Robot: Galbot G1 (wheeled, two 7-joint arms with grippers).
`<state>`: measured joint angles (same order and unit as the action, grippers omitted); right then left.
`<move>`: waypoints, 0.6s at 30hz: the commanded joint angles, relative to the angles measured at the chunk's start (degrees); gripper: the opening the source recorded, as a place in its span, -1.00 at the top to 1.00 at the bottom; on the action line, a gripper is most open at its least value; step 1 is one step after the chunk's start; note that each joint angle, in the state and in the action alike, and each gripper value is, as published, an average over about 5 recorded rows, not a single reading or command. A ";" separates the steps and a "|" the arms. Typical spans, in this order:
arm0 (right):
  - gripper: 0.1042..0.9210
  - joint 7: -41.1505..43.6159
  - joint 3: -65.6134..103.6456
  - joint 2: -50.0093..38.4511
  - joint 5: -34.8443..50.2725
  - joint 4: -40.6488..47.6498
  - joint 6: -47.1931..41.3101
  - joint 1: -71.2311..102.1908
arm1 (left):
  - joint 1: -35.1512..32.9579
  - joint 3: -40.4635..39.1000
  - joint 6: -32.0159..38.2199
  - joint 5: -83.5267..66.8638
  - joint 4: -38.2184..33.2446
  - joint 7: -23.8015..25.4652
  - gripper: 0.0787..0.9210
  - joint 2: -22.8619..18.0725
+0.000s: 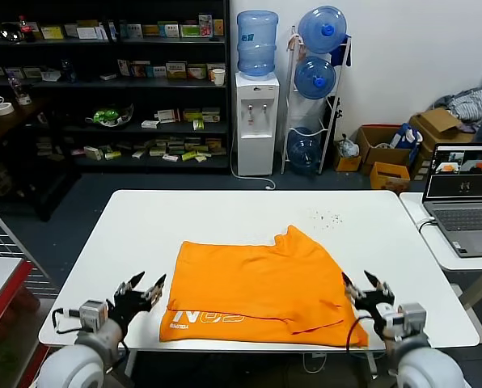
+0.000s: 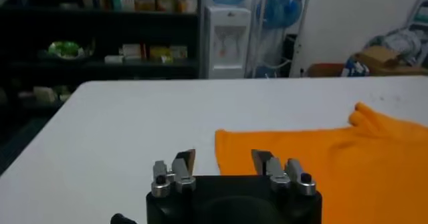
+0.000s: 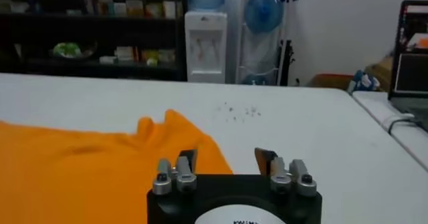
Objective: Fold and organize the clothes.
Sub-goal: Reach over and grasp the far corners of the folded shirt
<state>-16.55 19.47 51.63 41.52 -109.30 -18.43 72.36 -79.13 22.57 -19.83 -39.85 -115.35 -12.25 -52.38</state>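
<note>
T-shirt (image 1: pixel 257 287): bright orange, lying partly folded at the middle of the white tabletop (image 1: pixel 144 226), near the front edge; pale lettering at its front left corner; a bunched bit of cloth at the far edge.
Left pincer (image 1: pixel 148 291): low over the tabletop just beside the shirt's left edge, fingers spread wide, holding nothing.
Right pincer (image 1: pixel 365 290): beside the middle of the shirt's right edge, fingers spread wide, holding nothing.
Laptop (image 1: pixel 466 198): open on a side table to the right.
</note>
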 commanded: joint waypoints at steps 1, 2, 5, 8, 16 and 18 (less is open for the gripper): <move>-0.64 0.91 -14.92 10.03 2.86 25.02 -1.71 -31.16 | 23.67 -6.22 1.42 1.65 20.50 5.06 -0.51 -7.58; -0.68 1.26 -15.56 11.41 2.29 27.56 -1.77 -32.29 | 25.61 -7.16 1.67 2.39 23.79 5.56 -0.57 -8.59; -0.75 2.68 -16.78 14.54 0.70 33.40 -1.82 -34.65 | 29.10 -9.70 2.45 4.04 30.52 7.10 -0.70 -9.90; -0.76 3.84 -17.18 16.47 -0.54 37.89 -1.78 -36.17 | 30.85 -11.59 2.56 4.26 34.43 8.01 -0.76 -10.11; -0.76 6.33 -17.46 18.84 -1.96 45.37 -2.33 -38.65 | 33.66 -14.52 0.44 2.29 38.67 7.61 -0.77 -10.78; -0.76 6.72 -17.42 19.19 -2.03 46.32 -2.57 -38.70 | 33.90 -14.93 0.06 1.83 39.19 7.54 -0.77 -10.98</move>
<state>-12.05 5.28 66.20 40.37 -75.81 -20.32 41.49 -52.42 11.44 -19.10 -37.71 -85.93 -6.13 -61.28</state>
